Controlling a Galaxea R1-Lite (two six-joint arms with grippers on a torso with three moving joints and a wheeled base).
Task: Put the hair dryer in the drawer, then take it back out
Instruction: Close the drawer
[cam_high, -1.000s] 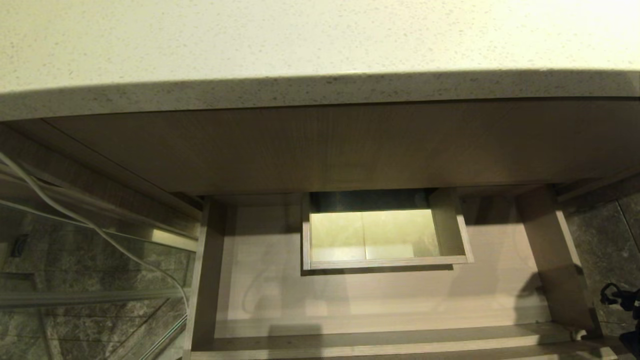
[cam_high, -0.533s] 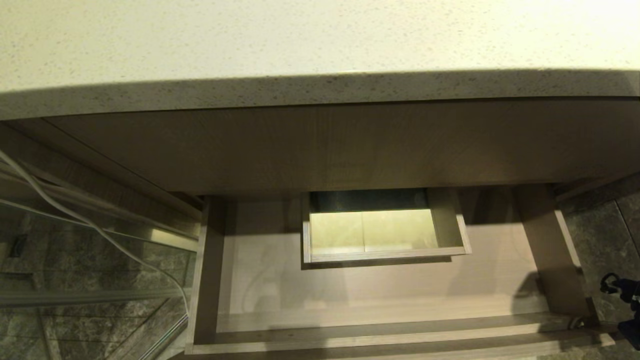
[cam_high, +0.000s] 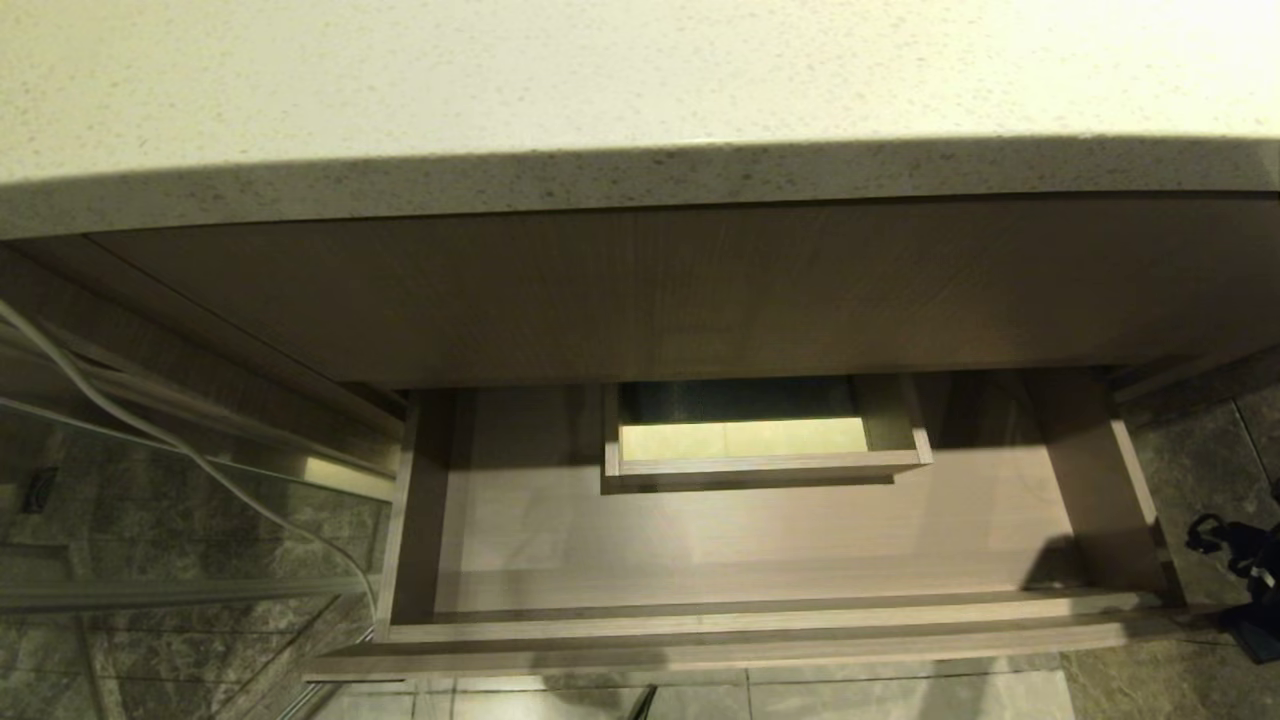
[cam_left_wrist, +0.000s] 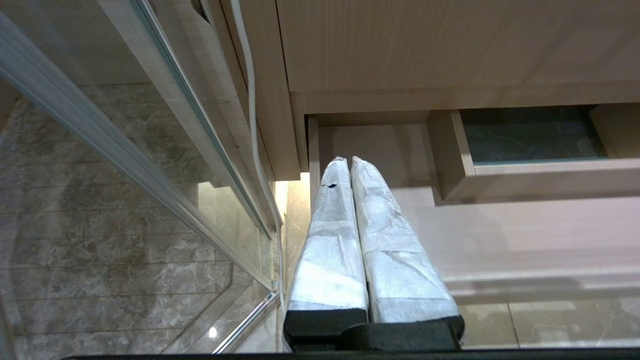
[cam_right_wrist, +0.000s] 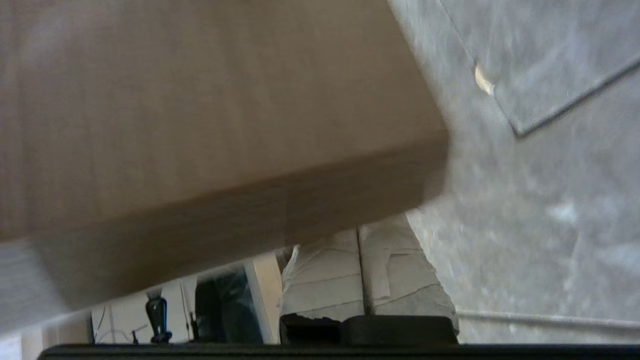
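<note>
The drawer (cam_high: 740, 650) is a wide, shallow wood-grain box standing part way out from under the counter, with a boxed notch (cam_high: 760, 462) at its rear wall. Its visible floor is bare, and the hair dryer is out of view. My right arm (cam_high: 1235, 560) is at the drawer's right front corner. In the right wrist view, my right gripper (cam_right_wrist: 359, 240) is shut and empty, its tips hidden against the underside edge of the drawer (cam_right_wrist: 200, 125) face. My left gripper (cam_left_wrist: 348, 161) is shut and empty in front of the left part of the drawer (cam_left_wrist: 525, 235).
A speckled countertop (cam_high: 600, 80) overhangs a tall wood-grain vanity panel (cam_high: 650, 300). A glass panel (cam_high: 150, 520) with a white cord (cam_high: 150, 440) running past it stands to the left. Dark marble floor tiles (cam_high: 1200, 460) lie to the right.
The drawer has slid inward under the counter, so its front edge sits farther back and less of the notch shows. My right arm has moved in with it.
</note>
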